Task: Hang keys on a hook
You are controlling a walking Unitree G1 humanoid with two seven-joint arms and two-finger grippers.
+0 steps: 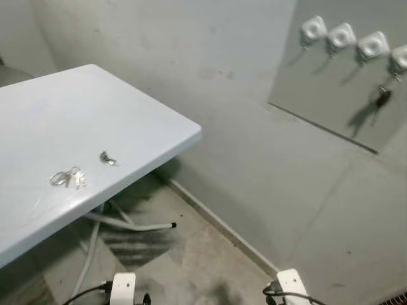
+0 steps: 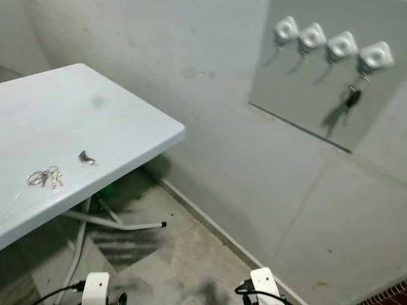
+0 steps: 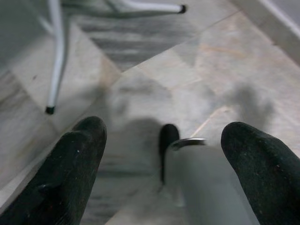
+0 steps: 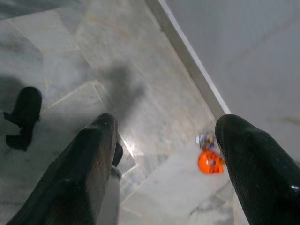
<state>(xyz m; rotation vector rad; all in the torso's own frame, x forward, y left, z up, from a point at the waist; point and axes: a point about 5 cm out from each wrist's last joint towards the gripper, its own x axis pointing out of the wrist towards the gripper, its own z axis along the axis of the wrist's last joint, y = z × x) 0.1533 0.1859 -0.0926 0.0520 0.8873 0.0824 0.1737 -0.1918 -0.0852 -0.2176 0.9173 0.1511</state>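
Arms hang low, left gripper (image 3: pixel 164 154) and right gripper (image 4: pixel 164 154) both spread, pointing floorward.

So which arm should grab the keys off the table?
Probably the left: the keys lie on the table on the robot's left side. Both arms hang low, jaws open, holding nothing.

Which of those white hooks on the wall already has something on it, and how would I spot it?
Look at the grey panel on the wall to the right of the white table, where four white hooks sit in a row. It is the right-most hook. Unlike its three bare neighbours, a dark key dangles beneath it.
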